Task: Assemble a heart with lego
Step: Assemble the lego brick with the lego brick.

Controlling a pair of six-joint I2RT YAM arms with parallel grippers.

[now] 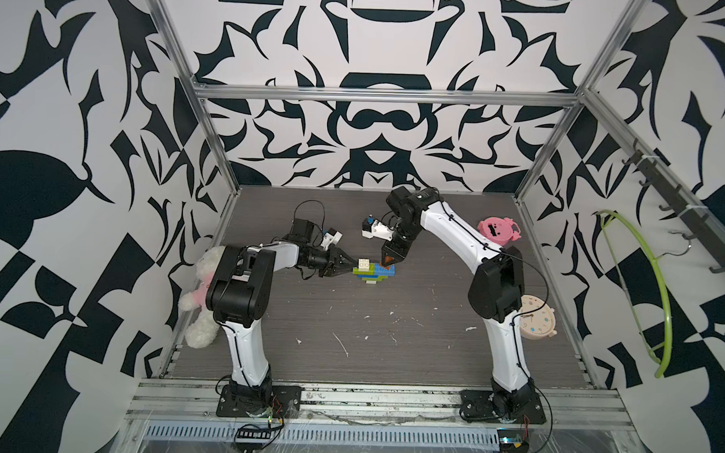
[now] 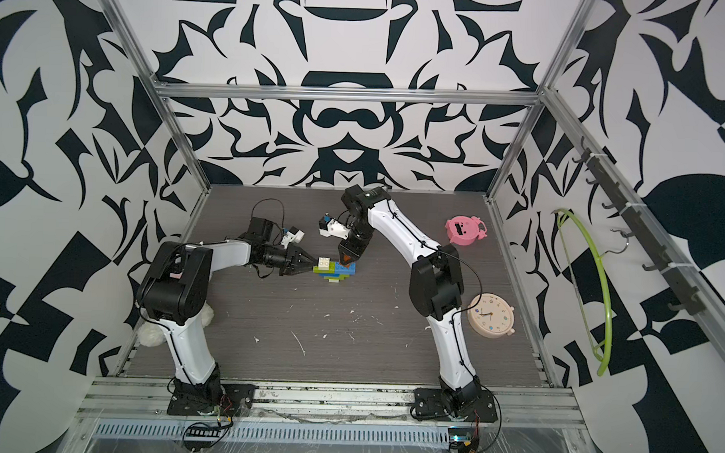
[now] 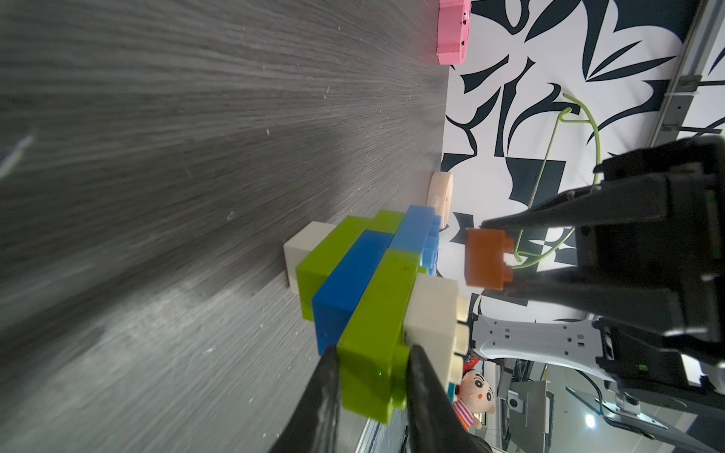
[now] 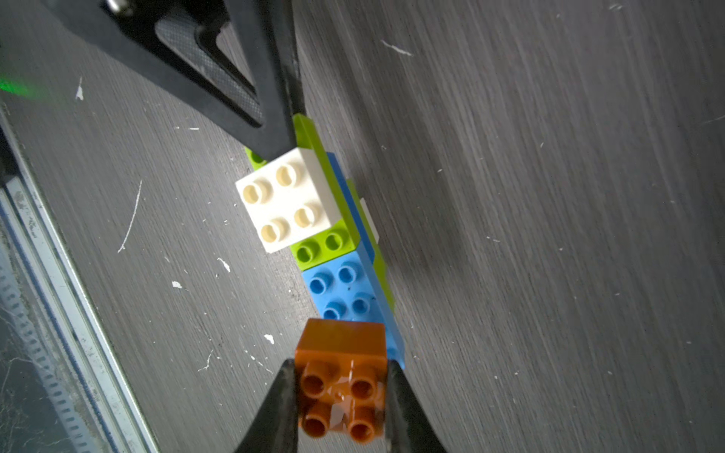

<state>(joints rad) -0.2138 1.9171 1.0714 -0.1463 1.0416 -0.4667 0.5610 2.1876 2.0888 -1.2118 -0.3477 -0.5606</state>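
Right pincer [image 4: 341, 366] is pinching the orange brick [image 4: 339, 392] by its sides, studs facing back toward the wrist. Just below its tips are the bare studs of the blue brick [image 4: 339, 292]. The left wrist view shows a gap there, so the orange piece hangs over its seat and is not pressed on yet.

A little farther from that pincer, a white brick [image 4: 288, 198] already sits atop the heart [image 1: 373, 273], which stands on the table [image 1: 410, 353]. At the heart's far end, the left pincer [image 3: 372, 353] is clamped on a lime green brick [image 3: 384, 294], steadying the stack.

No loose bricks show, so I'd call this nearly done: what's left is to lower the orange one and push it home. The pink toy [image 1: 497, 230] lies well beyond the right pincer, out of play.
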